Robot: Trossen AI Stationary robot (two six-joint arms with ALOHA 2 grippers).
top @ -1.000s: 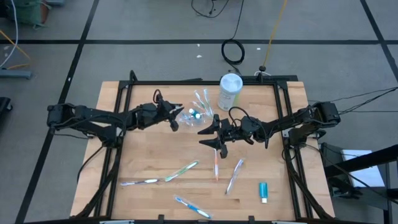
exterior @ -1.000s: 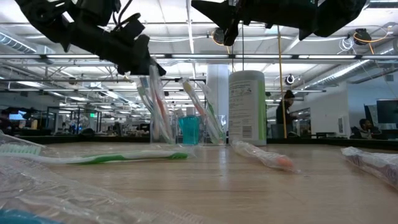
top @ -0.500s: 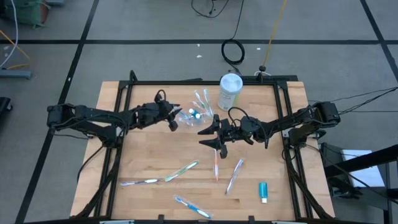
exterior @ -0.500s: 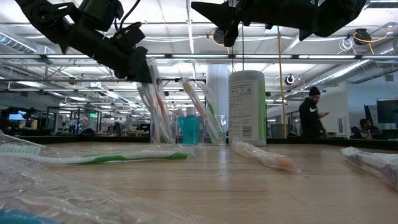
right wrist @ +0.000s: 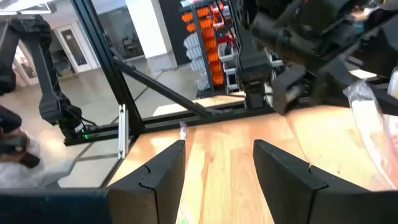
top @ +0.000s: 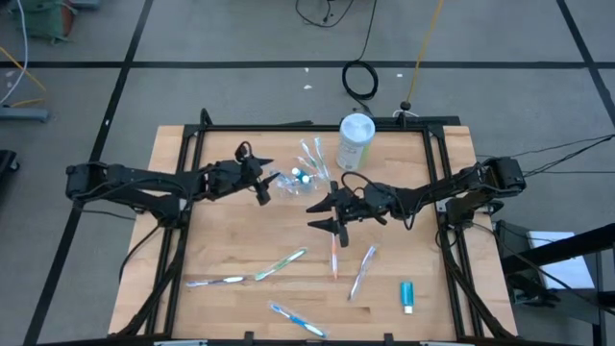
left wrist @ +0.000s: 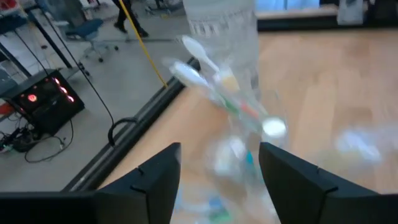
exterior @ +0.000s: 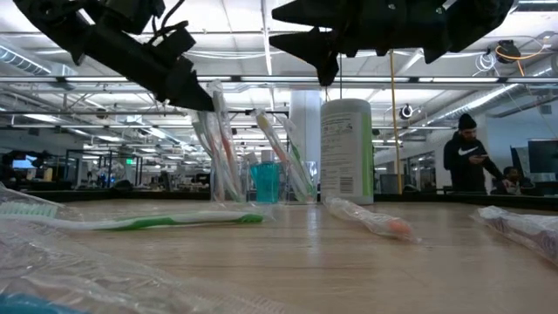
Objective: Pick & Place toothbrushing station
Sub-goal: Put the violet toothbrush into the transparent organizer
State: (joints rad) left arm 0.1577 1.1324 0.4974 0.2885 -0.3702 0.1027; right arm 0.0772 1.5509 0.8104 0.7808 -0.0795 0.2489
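The clear cup stands far of the table's centre. Wrapped toothbrushes and a blue toothpaste tube stand in it, leaning on its rim. My left gripper hovers open just left of the cup at the height of the brush tops, touching none of them. My right gripper hangs open above the table's centre, near side of the cup, with nothing between its fingers. Several wrapped toothbrushes and a blue tube lie flat on the near half of the table.
A tall white-and-green canister stands just right of the cup, near the far edge. Black frame rails run along the table's left, right and far sides. A person stands in the room behind.
My left gripper has opened, letting go of a wrapped toothbrush that stays standing in the cup, and has drawn back a little toward the table's left edge. My right gripper has lowered slightly.
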